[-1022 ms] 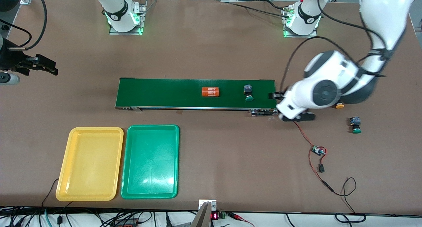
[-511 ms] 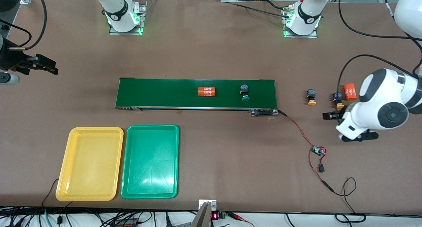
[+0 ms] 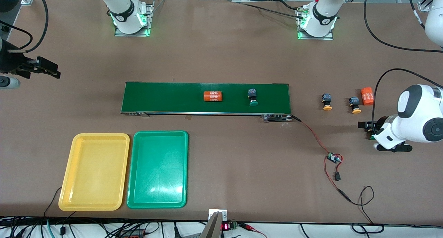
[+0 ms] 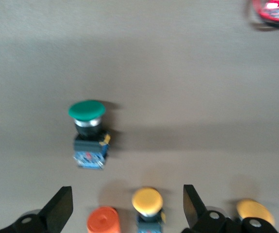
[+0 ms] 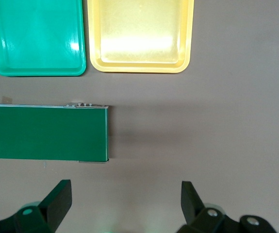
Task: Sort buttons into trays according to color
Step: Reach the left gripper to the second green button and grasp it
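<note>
My left gripper (image 4: 127,196) hangs with its jaws spread wide and empty at about three o'clock in the front view, over a green-capped button (image 4: 88,131) that lies on its side on the tabletop (image 3: 221,58). Two yellow-capped buttons (image 3: 326,102) (image 3: 355,105) lie near it toward ten and eleven o'clock, with an orange cylinder (image 3: 367,96) just beside the second. The other green-capped button (image 3: 253,97) lies on the conveyor belt (image 3: 166,98) near the middle of the view, with a second orange cylinder (image 3: 212,96) at its nine o'clock. The yellow tray (image 3: 93,172) and green tray (image 3: 157,168) lie side by side at seven o'clock, both empty.

My right gripper (image 5: 124,194) waits at nine o'clock, jaws also spread, holding nothing.

I judge these buttons to be light, hard plastic and not fragile. The round cap looks smooth and domed and would likely slip, and lying down a button may roll on it. I would pinch across the flat sides of the squarish black-and-blue body.

A second ago my left arm was over the belt's end nearest the left arm, hiding the yellow-capped buttons. It has since swung out toward three o'clock and now covers the green one on the tabletop instead. The belt has carried its button and cylinder a little toward nine o'clock. The trays and my right arm have not moved.
</note>
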### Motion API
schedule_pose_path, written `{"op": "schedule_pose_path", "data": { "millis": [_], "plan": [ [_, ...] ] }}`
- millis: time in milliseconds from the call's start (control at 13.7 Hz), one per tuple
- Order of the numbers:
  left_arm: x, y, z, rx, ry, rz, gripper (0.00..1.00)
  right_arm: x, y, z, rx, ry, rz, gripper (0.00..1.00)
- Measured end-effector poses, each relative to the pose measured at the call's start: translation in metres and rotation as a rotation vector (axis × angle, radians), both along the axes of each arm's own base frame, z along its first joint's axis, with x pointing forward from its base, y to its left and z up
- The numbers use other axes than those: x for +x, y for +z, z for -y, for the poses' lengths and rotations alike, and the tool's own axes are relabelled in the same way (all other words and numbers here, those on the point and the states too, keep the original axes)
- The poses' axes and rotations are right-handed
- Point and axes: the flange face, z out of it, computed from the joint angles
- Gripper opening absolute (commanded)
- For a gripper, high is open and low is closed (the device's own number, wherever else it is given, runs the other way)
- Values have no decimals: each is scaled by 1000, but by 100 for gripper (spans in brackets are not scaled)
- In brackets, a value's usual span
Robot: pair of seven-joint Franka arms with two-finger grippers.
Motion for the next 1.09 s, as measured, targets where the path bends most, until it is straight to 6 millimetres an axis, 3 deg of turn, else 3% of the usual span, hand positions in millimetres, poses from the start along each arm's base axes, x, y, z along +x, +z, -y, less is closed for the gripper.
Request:
{"op": "schedule_pose_path", "data": {
  "millis": [511, 584, 730, 876, 1095],
  "plan": [
    [-19, -58, -34, 5, -62, 83, 98, 0, -2, 3, 0, -6, -3, 100],
    [-22, -64, -38, 1, -67, 91, 86, 0, -2, 3, 0, -7, -2, 100],
    [-29, -72, -42, -9, -72, 96, 53, 0, -2, 3, 0, -6, 1, 100],
    [-36, -79, -43, -18, -73, 87, 31, 1, -1, 3, -1, -6, 8, 100],
    [-35, -76, -38, -22, -81, 90, 25, 2, -1, 3, -1, -7, 13, 100]
  ]
}}
